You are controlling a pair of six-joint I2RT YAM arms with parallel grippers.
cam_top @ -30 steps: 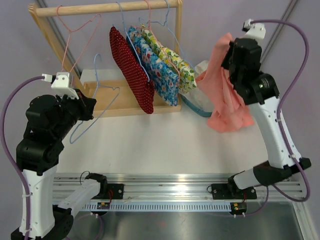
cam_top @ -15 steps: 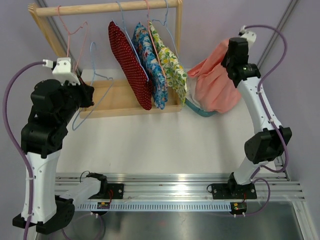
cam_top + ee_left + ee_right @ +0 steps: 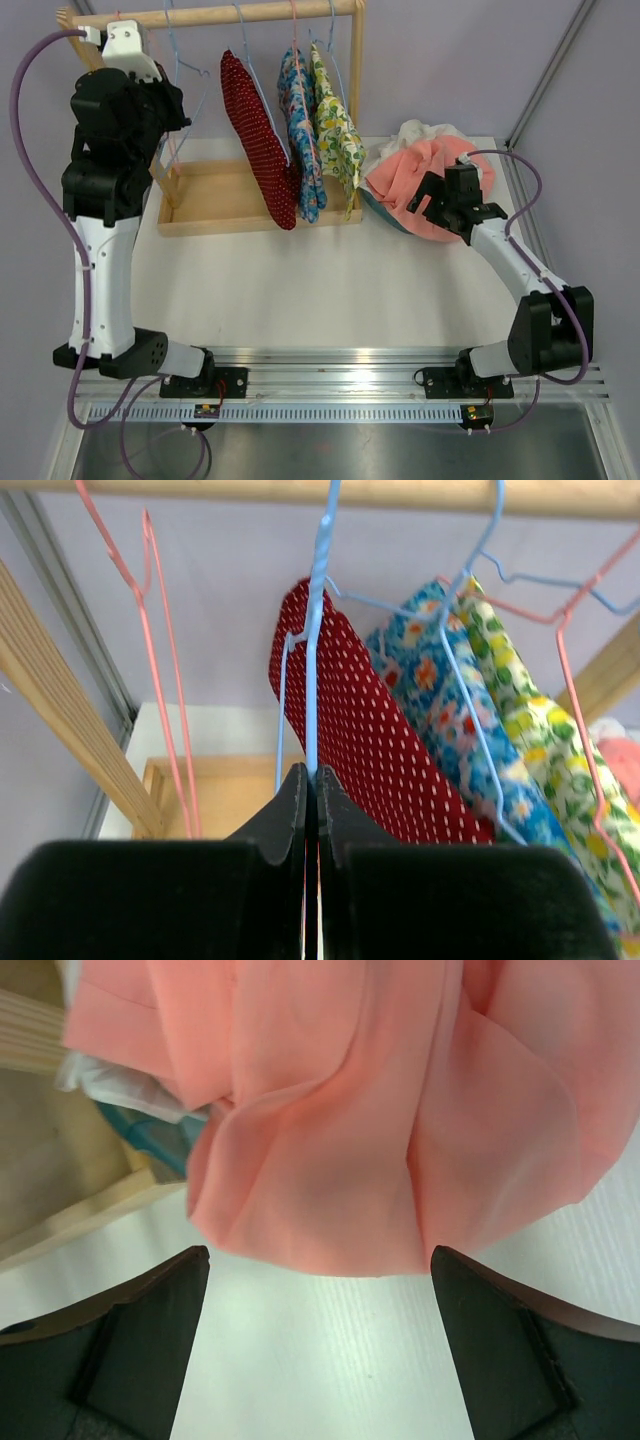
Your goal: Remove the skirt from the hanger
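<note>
The pink skirt (image 3: 405,180) lies bunched on a pile of clothes at the table's right, off any hanger. My right gripper (image 3: 428,198) hovers low just in front of it, open, with nothing between its fingers; in the right wrist view the skirt (image 3: 330,1130) fills the upper part and bare table shows between the jaws (image 3: 320,1255). My left gripper (image 3: 178,108) is raised beside the rack's left end, shut on the wire of an empty blue hanger (image 3: 318,630), whose hook reaches up to the wooden rail (image 3: 250,488).
The wooden rack (image 3: 230,14) holds a red dotted garment (image 3: 262,140), a blue floral one (image 3: 300,130) and a yellow floral one (image 3: 335,130) on hangers, plus an empty pink hanger (image 3: 165,680). Its base tray (image 3: 215,200) lies below. White cloth (image 3: 425,130) and a teal-rimmed basket (image 3: 385,215) lie under the skirt.
My right arm came down with the skirt, laid it on the pile and opened, letting it go. My left arm lifted the blue hanger up to the rail.
</note>
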